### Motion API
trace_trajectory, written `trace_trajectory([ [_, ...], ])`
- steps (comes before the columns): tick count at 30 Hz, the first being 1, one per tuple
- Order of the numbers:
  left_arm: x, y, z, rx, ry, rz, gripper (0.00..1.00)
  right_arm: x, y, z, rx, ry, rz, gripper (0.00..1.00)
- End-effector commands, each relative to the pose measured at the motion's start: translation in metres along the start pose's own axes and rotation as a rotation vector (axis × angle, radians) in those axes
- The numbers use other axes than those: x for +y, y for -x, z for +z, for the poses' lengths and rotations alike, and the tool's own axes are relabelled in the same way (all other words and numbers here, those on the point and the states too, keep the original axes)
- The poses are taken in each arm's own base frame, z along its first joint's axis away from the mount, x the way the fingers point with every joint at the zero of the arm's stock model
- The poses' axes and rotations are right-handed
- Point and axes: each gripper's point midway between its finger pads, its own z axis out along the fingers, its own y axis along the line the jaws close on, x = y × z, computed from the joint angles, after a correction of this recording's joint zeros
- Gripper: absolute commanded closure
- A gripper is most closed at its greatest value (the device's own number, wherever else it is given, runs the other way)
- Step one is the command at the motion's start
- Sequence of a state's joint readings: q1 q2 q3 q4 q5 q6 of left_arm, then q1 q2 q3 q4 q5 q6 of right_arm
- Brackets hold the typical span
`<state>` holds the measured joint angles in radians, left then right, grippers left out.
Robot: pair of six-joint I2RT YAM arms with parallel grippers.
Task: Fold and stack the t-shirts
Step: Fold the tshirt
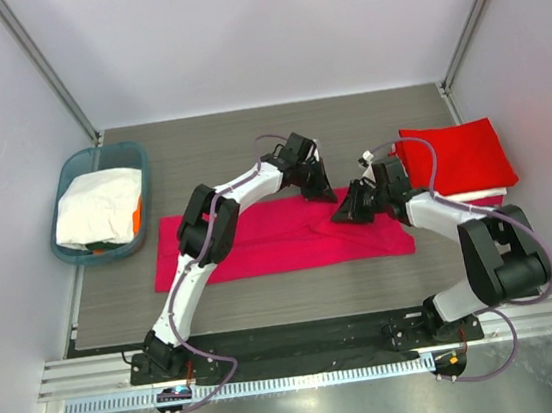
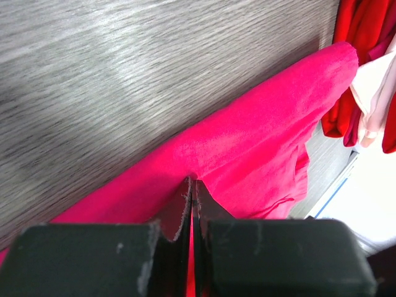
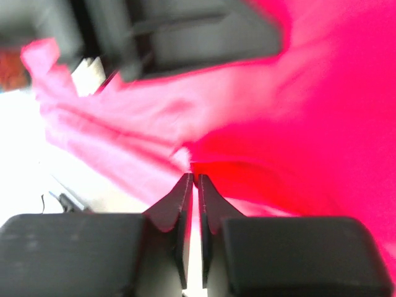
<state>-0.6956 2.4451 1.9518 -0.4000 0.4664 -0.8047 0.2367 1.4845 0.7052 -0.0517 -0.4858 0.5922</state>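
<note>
- The magenta-pink t-shirt (image 1: 260,241) lies as a long band across the table's middle. It looks mid-fold: the lengthwise fold is made, and the crosswise folds and stacking are left.
- The left gripper (image 2: 192,185), at the band's 12 o'clock edge, has its jaws closed tight, pinching the pink hem.
- The right gripper (image 3: 193,178), just toward 3 o'clock from it, is likewise clamped on the pink cloth.
- At 2 o'clock sits the folded red t-shirts stack (image 1: 456,154), apparently finished.
- At 10 o'clock the teal basket (image 1: 98,154) holds a crumpled white t-shirt (image 1: 100,206), not yet folded.
</note>
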Motion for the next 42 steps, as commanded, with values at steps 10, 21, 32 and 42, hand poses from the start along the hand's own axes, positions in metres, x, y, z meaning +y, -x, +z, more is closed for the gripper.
trace_trajectory([
  [10,0.004,-0.003,0.006,0.017,0.021,0.026,1.0,0.038,-0.07,-0.046,0.063,0.121,-0.014,0.7],
  [21,0.001,-0.003,0.005,0.015,0.015,0.031,1.0,0.008,-0.011,-0.074,-0.179,-0.201,-0.142,0.55],
  [32,0.002,-0.003,0.005,0.015,0.017,0.037,1.0,-0.018,0.035,-0.017,-0.112,-0.397,-0.185,0.96],
  [42,0.003,-0.004,0.005,0.02,0.023,0.038,1.0,-0.039,-0.009,-0.005,0.001,-0.426,-0.177,0.99],
])
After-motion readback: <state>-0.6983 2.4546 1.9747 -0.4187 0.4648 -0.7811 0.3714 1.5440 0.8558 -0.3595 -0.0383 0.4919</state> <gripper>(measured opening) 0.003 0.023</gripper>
